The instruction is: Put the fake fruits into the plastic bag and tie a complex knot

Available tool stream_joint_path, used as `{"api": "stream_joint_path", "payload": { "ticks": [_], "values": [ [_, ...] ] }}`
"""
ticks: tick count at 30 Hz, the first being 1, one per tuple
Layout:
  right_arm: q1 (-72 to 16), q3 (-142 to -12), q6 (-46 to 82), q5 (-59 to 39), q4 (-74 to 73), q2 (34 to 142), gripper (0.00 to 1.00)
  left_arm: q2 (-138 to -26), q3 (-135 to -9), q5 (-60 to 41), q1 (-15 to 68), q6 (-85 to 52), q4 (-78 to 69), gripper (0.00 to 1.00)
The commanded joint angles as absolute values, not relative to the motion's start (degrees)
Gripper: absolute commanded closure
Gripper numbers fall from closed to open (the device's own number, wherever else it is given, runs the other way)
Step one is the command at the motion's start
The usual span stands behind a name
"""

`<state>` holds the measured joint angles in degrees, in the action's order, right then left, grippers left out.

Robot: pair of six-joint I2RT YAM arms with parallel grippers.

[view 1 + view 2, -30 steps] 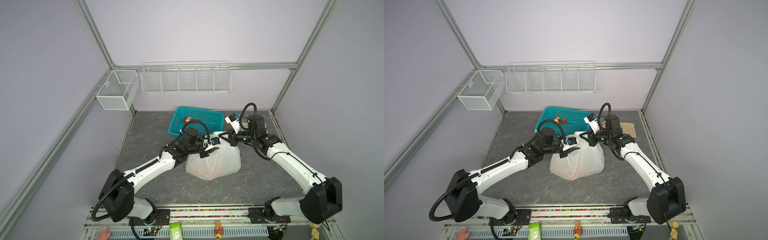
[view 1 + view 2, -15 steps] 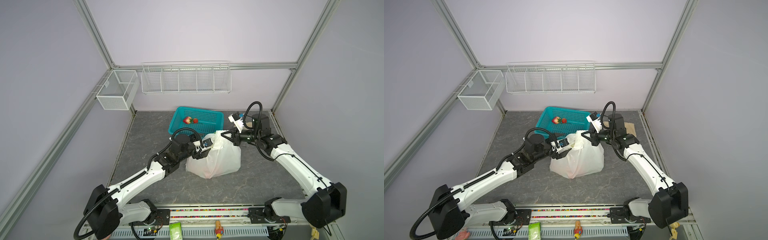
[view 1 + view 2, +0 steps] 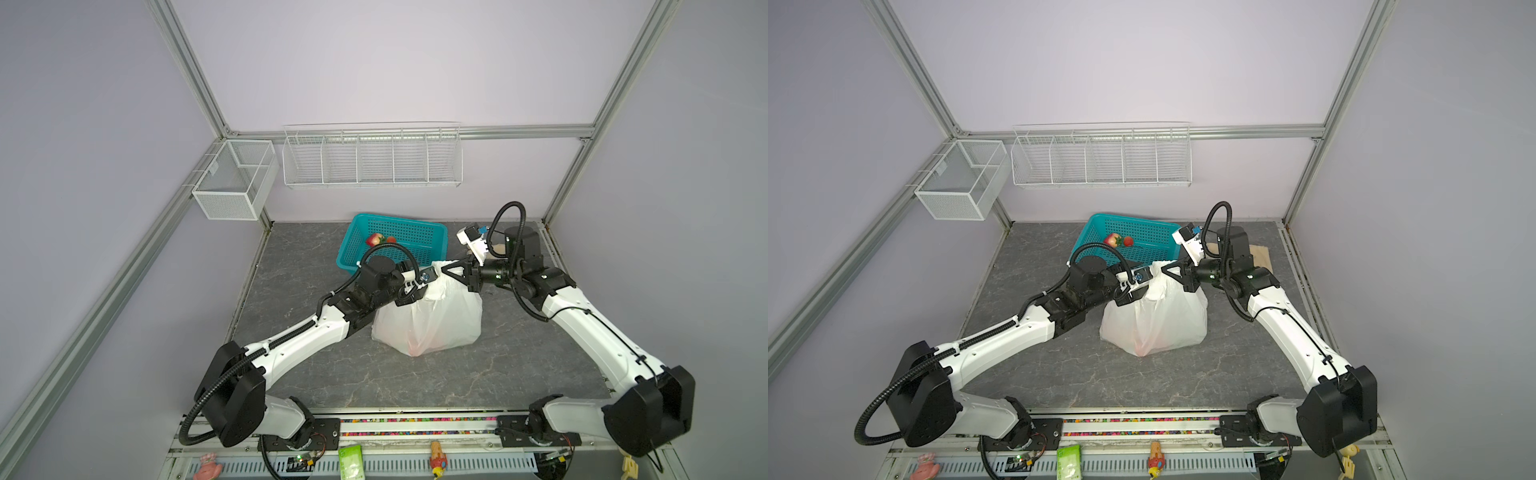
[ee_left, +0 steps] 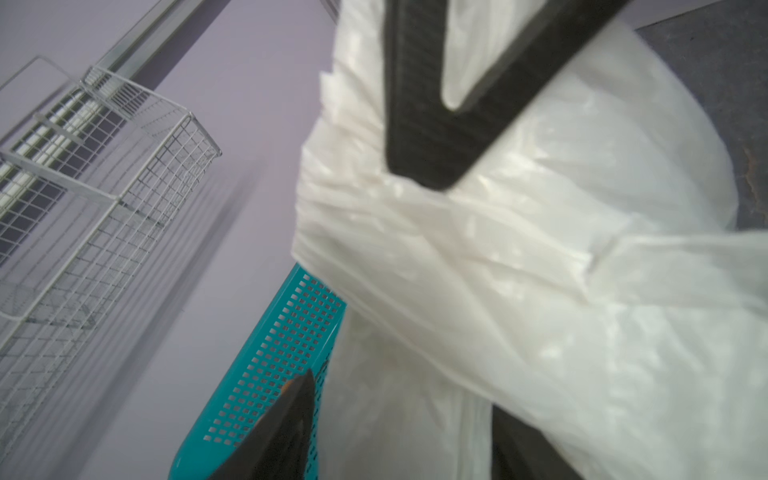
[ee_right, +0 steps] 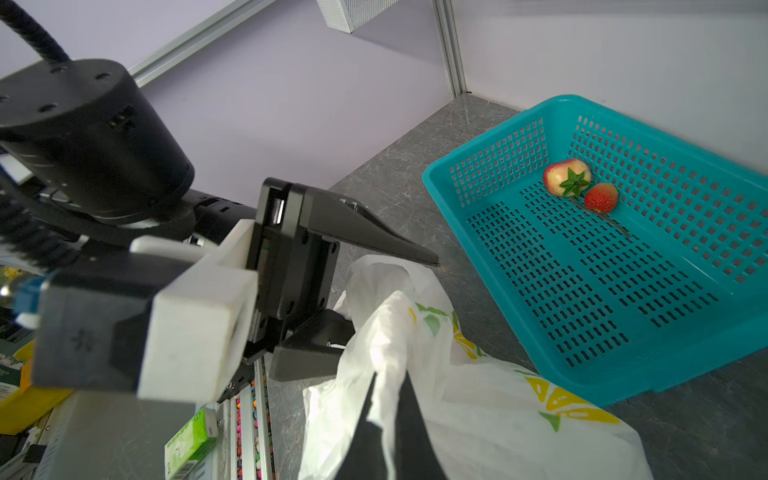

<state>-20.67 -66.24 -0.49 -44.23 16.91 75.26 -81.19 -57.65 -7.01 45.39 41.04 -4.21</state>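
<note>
Item: plastic bag, thin white lemon-print film, fruit showing red through it.
Place: belly on the table under both claws, neck drawn up to them.
Right claw: pressed together, pinching a handle strip.
Left claw: spread, bag neck between its fingers, unclamped.
Handling: likely light, limp and slippery; take the bunched handle, not the belly.
Axis: upright, mouth toward the claw tips.
Unbagged: strawberry and apple-like fruit in the teal basket beyond the left claw.

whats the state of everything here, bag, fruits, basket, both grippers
bag: upright, bulging, red showing through low down, top gathered up
left gripper: jaws open, bag plastic between them
right gripper: jaws shut on the bag's top
apple: lying in the basket, not bagged
strawberry: lying beside the apple, not bagged
basket: upright behind the bag, two fruits inside
</note>
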Motion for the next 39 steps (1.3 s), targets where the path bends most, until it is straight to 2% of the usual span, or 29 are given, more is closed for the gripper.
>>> {"api": "stream_joint_path", "payload": {
  "ticks": [1,11,16,21,24,25,28,33,36,39],
  "values": [
    [-20.48,-67.75,-2.99,-46.41,17.92,75.04,0.94,-81.86,-59.72,-7.86,45.44,39.62,-8.14,0.50],
    [-20.41,-66.54,-10.78,-41.74,19.93,72.80,0.94,-76.29,-57.01,-11.90,45.35,26.66,-9.79,0.91],
    [-20.69,-65.76,-13.27,-40.11,18.61,71.70,0.94,-74.25,-56.99,-12.50,45.35,19.07,-5.85,1.00],
    [-20.47,-65.65,-14.69,-39.06,16.53,70.79,0.94,-71.79,-58.00,-13.22,45.35,10.60,1.42,1.00],
    [-20.22,-68.52,-14.75,-42.06,18.98,72.29,0.94,-70.32,-57.16,-14.79,45.44,10.87,3.05,1.00],
    [-20.17,-69.17,-14.14,-43.72,19.17,72.95,0.94,-69.94,-56.18,-14.55,45.44,11.14,1.72,0.96],
    [-20.21,-70.05,-10.55,-47.91,18.85,74.78,0.94,-69.02,-53.47,-12.95,45.55,13.98,-2.63,0.70],
    [-20.19,-69.76,-5.75,-51.15,17.63,75.63,0.94,-70.83,-52.65,-7.26,45.88,20.95,-6.07,0.38],
    [-20.21,-70.10,-4.25,-52.52,17.29,76.35,0.94,-73.51,-54.75,-6.54,45.96,23.67,-5.16,0.31],
    [-20.21,-70.38,-3.93,-53.18,17.61,76.73,0.94,-76.00,-56.67,-5.03,45.97,24.51,-5.32,0.31]
  ]
}}
